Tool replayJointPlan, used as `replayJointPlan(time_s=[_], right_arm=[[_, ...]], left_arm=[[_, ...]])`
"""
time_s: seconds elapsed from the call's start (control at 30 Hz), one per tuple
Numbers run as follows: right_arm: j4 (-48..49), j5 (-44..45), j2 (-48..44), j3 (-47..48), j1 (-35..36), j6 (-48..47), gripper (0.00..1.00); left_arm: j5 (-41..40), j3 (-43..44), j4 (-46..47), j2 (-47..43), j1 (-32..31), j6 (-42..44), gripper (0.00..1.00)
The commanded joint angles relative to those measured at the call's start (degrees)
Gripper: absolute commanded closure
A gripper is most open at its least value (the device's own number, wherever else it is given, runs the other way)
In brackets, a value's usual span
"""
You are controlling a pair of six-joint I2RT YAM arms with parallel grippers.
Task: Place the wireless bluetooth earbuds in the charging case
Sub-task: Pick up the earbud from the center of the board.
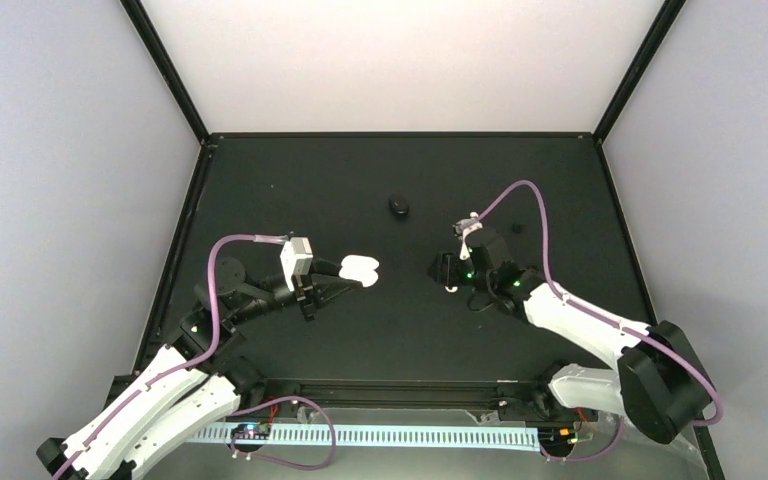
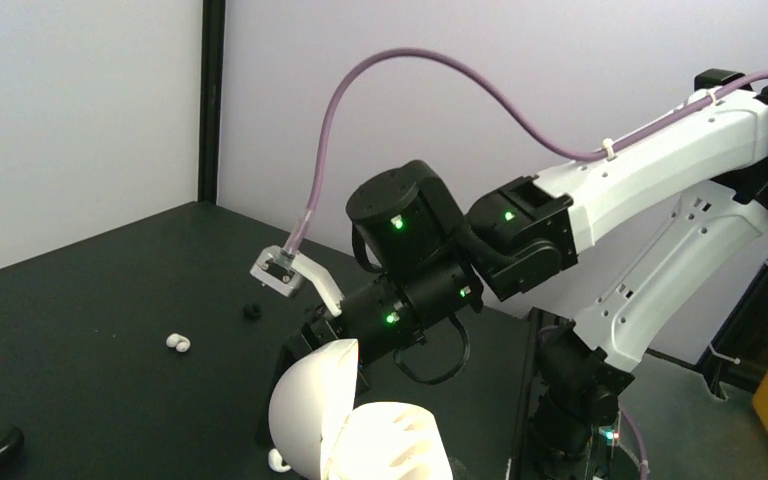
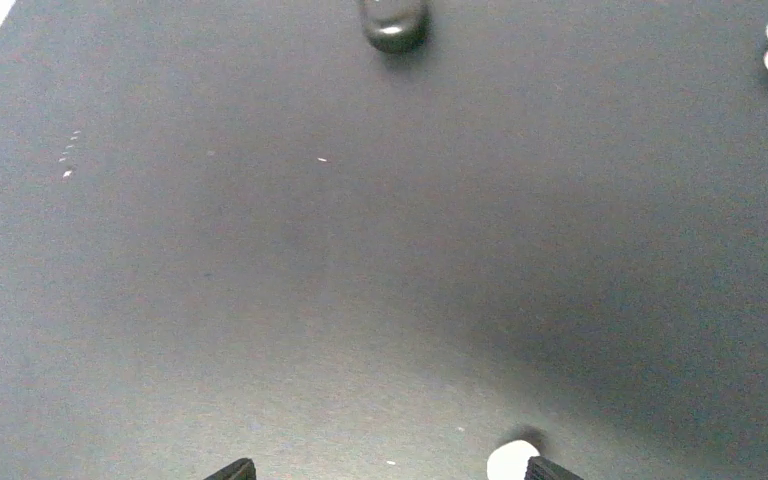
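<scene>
- One tiny glossy white rounded plastic earbud lies on the matte black table. It is a little right of the table's middle and somewhat closer to the near edge than to the far one.
- The right gripper points down over it with its fingers spread wide apart, holding nothing. The earbud sits between them, just beside the finger at the right of the wrist view and well apart from the other. Whether it touches that finger cannot be told.
- A second small white two-lobed piece lies on the table beyond the right gripper, toward the far right corner. Whether it is one bud or two touching cannot be told.
- The white pill-shaped plastic charging case is a little left of the table's middle, near the first earbud but apart from it. Its rounded lid is swung open from the base.
- The left gripper reaches in from the left edge's side and is clamped tight on the charging case.
- A small black oval case rests toward the far edge at about mid-width, well apart from both grippers.
- A tiny black bit lies to the right of the oval case, toward the right edge. In the left wrist view it is near the two-lobed piece.
</scene>
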Motion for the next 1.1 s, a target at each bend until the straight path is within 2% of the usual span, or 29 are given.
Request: replayJointPlan(time_s=[0.0,0.17,0.2,0.27,0.47,0.63,0.73,0.8,1.07], right_arm=[[-4.0,1.93,-0.56,3.56,2.48,-6.24,0.3],[-1.08,1.58,-1.33,2.06,2.83,-7.09,0.22],[-1.68,0.49,-0.83,2.79,2.78,-7.31,0.18],[-5.08,-1.93,1.93,5.44,3.09,-8.34,0.02],[-7.4,2.55,3.7,7.52,6.65,-10.35,0.0],[-8.96,4.52,7.25,8.0,6.7,-9.93,0.13],[-8.02,5.64,8.55,7.4,6.71,-8.69,0.34],[-7.58,6.38,9.46,7.23,6.72,-8.14,0.42],[-5.38,8.07,13.13,7.04,6.59,-6.99,0.47]], left_arm=[[0.19,1.33,-0.17,-0.06,-0.06,1.05,0.98],[0.17,1.32,-0.11,-0.18,-0.01,1.0,0.98],[0.14,1.32,-0.1,-0.19,-0.06,0.97,0.98],[0.17,1.32,-0.12,-0.15,-0.02,0.96,0.98],[0.06,1.41,-0.35,-0.32,-0.05,1.12,0.98],[0.19,1.47,-0.39,-0.39,-0.03,1.18,0.99],[0.05,1.41,-0.53,-0.46,-0.03,1.08,0.98],[0.16,1.41,-0.42,-0.36,-0.02,1.04,0.98],[0.41,1.37,-0.35,-0.41,-0.06,0.95,0.98]])
